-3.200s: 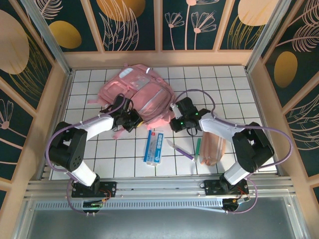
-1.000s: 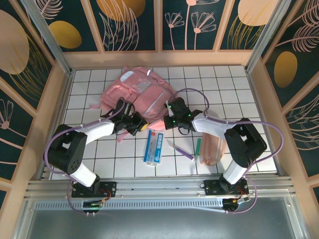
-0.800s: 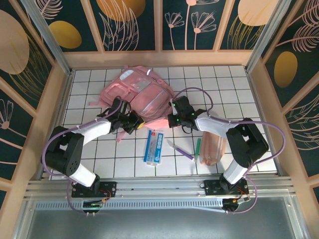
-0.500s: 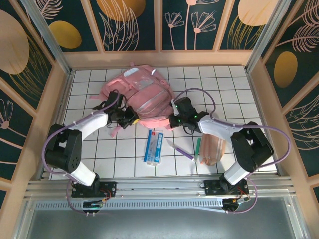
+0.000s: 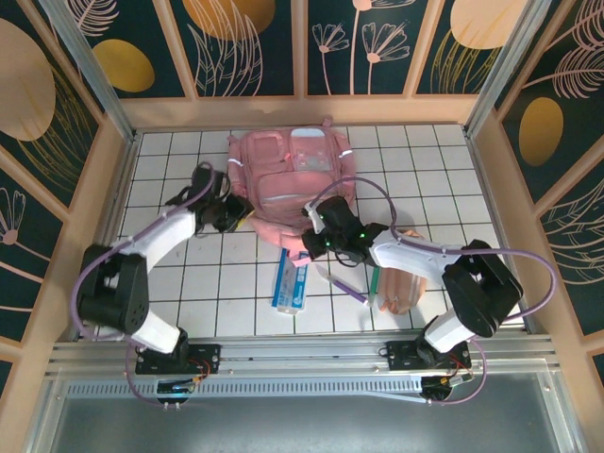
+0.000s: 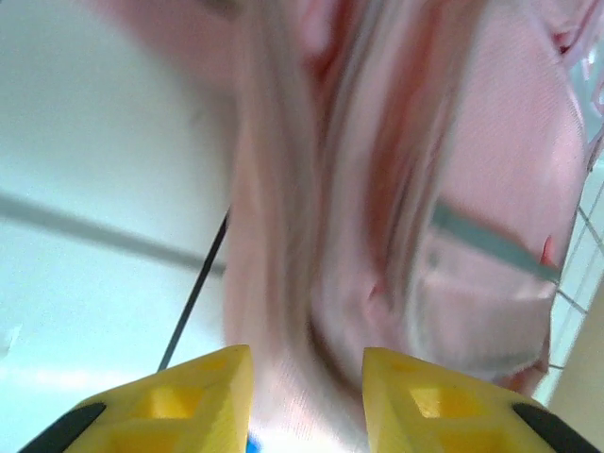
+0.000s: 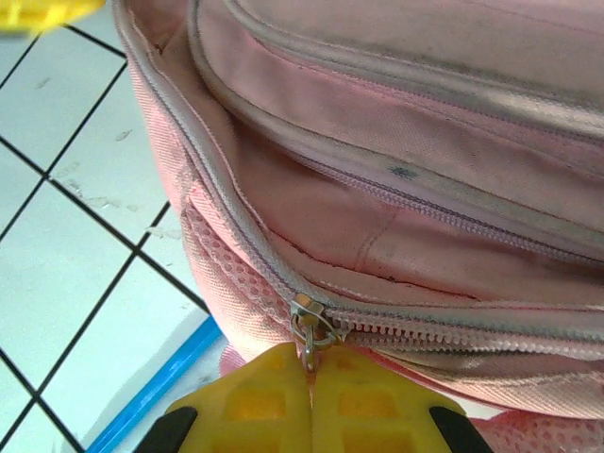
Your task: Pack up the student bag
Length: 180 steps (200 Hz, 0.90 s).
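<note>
Nearest the arm bases, behind the right gripper (image 7: pixel 310 368), lie the things yet to be packed: a pouch (image 5: pixel 406 283), a green pen (image 5: pixel 375 278), a purple pen (image 5: pixel 347 286) and a blue box (image 5: pixel 291 280) whose far end sits under the bag's near edge.

The right gripper is fully closed, its yellow fingertips pinched on the metal zipper pull (image 7: pixel 305 330). The pull hangs at the near edge of the bag (image 5: pixel 297 179), directly ahead of the fingers. The zip runs off to the gripper's right with its teeth parted.

The left gripper (image 6: pixel 304 363) is at the bag's left side, its fingers partly apart. Blurred pink fabric runs between them. I cannot tell whether it touches either pad, so it does not read as a firm hold.

Beyond both grippers the bag lies flat on the tiled table (image 5: pixel 425 160), pockets up, reaching toward the far wall.

The bag looks soft and light for its size. It is limp cloth with mesh along the near edge, and its walls sag and crease, so it should slide or bunch up rather than resist a pull. The pull is small and smooth and could slip from a loose pinch, so a tight grip drawn along the line of the teeth seems best. The zip will probably run only if the cloth is braced, and the left gripper is well placed to clamp a strap or seam on its side. There is little risk of breakage. The likelier trouble is dragging the whole bag over the box.
</note>
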Tool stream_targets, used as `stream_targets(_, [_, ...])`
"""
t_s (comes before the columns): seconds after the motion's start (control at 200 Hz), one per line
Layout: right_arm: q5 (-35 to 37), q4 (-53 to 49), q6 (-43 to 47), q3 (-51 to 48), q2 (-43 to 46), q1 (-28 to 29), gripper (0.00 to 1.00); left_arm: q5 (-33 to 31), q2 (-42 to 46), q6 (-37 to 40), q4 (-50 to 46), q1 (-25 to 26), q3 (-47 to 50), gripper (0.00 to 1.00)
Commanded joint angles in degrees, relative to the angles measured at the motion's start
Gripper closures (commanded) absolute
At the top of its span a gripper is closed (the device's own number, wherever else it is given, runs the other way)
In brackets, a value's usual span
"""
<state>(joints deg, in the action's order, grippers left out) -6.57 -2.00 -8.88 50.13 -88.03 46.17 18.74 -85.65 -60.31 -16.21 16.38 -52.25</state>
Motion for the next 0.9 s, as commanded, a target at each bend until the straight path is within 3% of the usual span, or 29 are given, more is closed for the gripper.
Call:
stream_targets(0.0, [-2.6, 4.2, -0.4, 2.4, -2.1, 0.9, 1.00, 0.1, 6.6, -11.6, 2.6, 1.6, 7.0, 0.62])
stream_targets(0.205, [-2.3, 4.2, 0.5, 4.7, -4.4, 2.4, 1.00, 0.1, 7.1, -19.0, 11.5, 4.7, 13.6, 0.61])
stream_targets(0.475, [-0.4, 4.1, 1.4, 5.4, -4.9, 4.6, 1.00, -3.5, 2.5, -23.4, 14.2, 8.7, 7.4, 0.61])
stream_targets(0.661, [-0.4, 5.8, 0.9, 4.7, -5.0, 5.2, 1.00, -7.2, 3.0, -31.1, 18.7, 10.1, 10.3, 0.61])
stream_targets(0.896, [-0.7, 5.9, 1.7, 5.7, -5.3, 5.2, 1.00, -8.7, 0.5, -31.0, 17.3, 11.2, 11.3, 0.64])
